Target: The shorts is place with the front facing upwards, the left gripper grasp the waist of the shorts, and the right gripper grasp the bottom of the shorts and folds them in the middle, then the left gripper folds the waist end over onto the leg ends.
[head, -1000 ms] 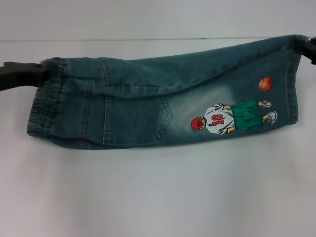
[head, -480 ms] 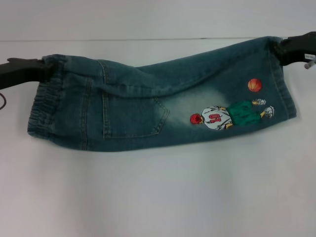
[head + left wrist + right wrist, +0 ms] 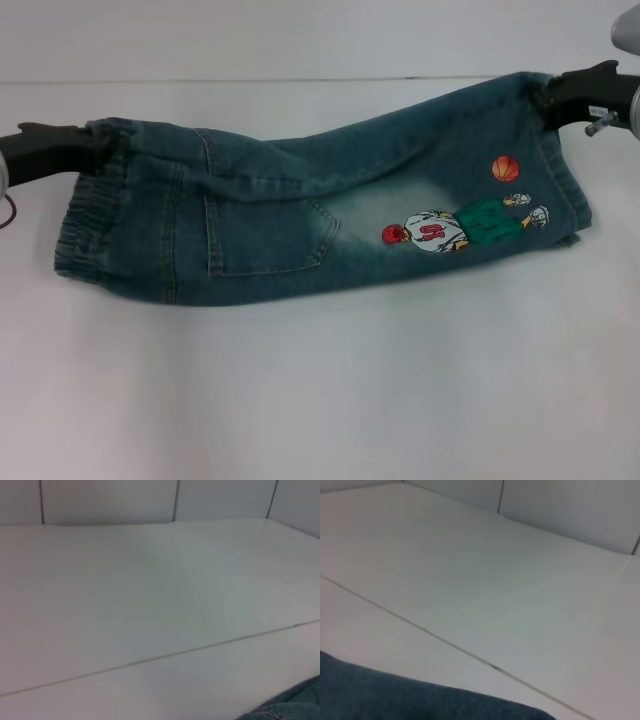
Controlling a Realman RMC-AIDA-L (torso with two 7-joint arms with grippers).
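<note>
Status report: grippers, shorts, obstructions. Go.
Left gripper shut on the waist. Right gripper shut on the leg ends. Shorts folded lengthwise, stretched between both. Nothing in the way on the table.

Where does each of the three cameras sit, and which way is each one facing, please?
Head view: on the robot's head, looking forward and down at the shorts; left tool at the waist, right tool at the leg ends.
Left wrist view: on the left arm, facing across the table; no tool shows.
Right wrist view: on the right arm, likewise.
Shared: all three show denim and table.
</note>
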